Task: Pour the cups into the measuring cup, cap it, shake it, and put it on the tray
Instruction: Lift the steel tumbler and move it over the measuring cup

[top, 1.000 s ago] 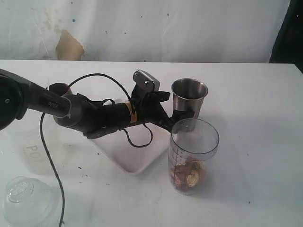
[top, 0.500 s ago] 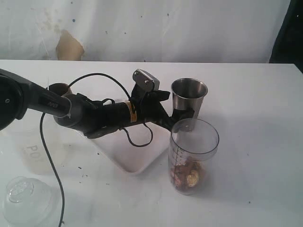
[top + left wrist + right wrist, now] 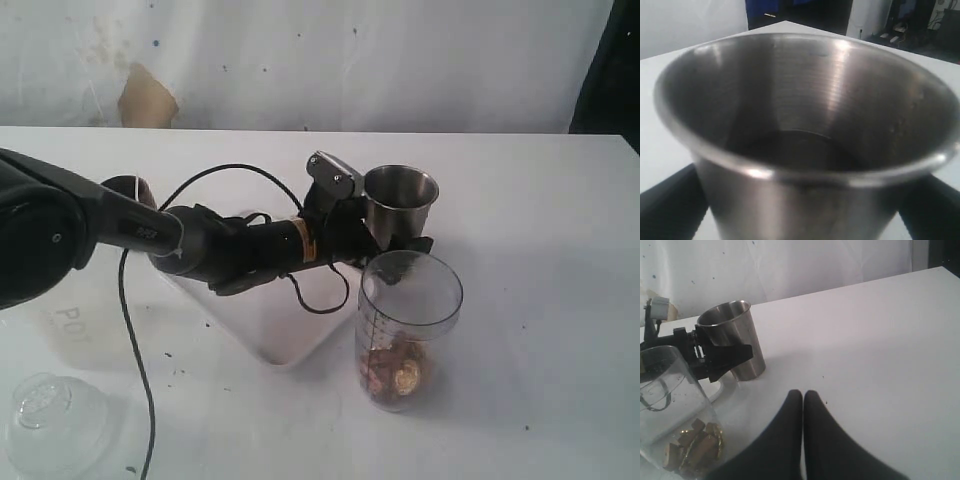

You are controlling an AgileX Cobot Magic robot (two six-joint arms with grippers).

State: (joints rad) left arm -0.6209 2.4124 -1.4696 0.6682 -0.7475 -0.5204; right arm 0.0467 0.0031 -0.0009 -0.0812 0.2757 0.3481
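steel tumbler (image 3: 400,205) is up for pouring: your left hand (image 3: 396,238) sits apart astride it, right hand (image 3: 802,401) pressed together. next, clamp, lift, tip over the measuring cup (image 3: 408,330).

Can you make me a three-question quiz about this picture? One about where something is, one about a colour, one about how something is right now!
1. Where is the steel tumbler? A) on the table, just behind the measuring cup B) inside it C) on a shelf
2. What colour is the tray? A) red B) white C) black
3. How is the measuring cup? A) lying down B) capped and empty C) upright, uncapped, brown pieces at the bottom
Answers: A, it stands on bare table beyond the clear cup; B, its rim is white; C, its top is open above the pieces.
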